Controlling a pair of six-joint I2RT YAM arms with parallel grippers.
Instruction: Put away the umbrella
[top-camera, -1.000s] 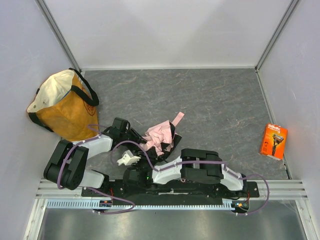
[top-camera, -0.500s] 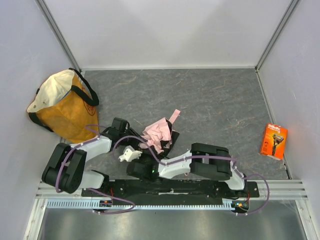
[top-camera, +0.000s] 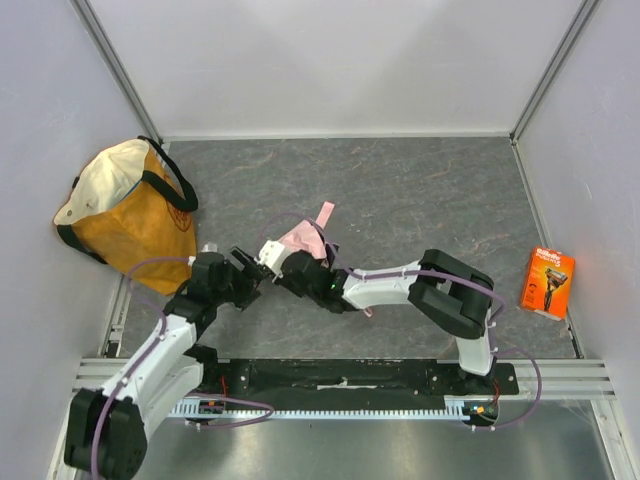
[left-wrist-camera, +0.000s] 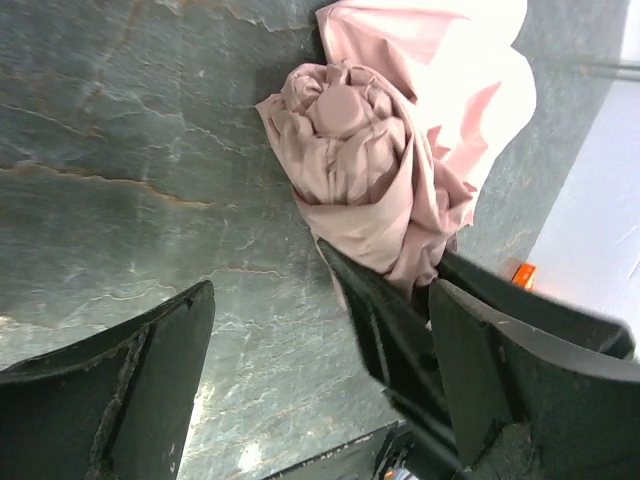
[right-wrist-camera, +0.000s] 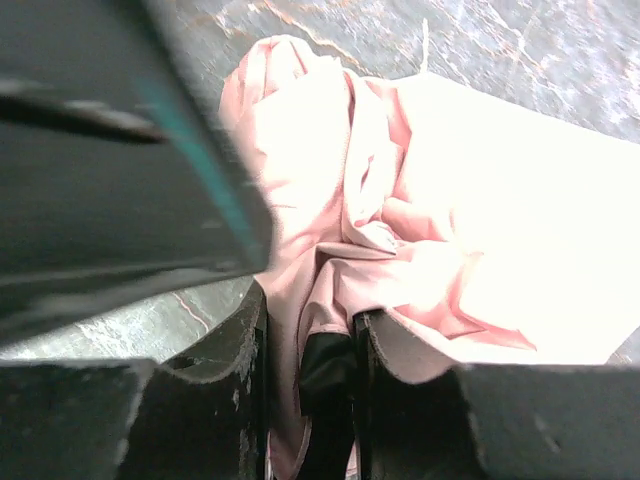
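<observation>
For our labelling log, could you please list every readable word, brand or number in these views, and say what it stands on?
Nothing can be quoted as it reads.
Print on the orange box: too small to read.
Dark round mark on the tote bag: too blurred to read.
The umbrella: no lettering shows.

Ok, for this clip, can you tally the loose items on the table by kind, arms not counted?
umbrella, pale pink: 1
tote bag, orange and cream: 1
retail box, small and orange: 1
Total: 3
</observation>
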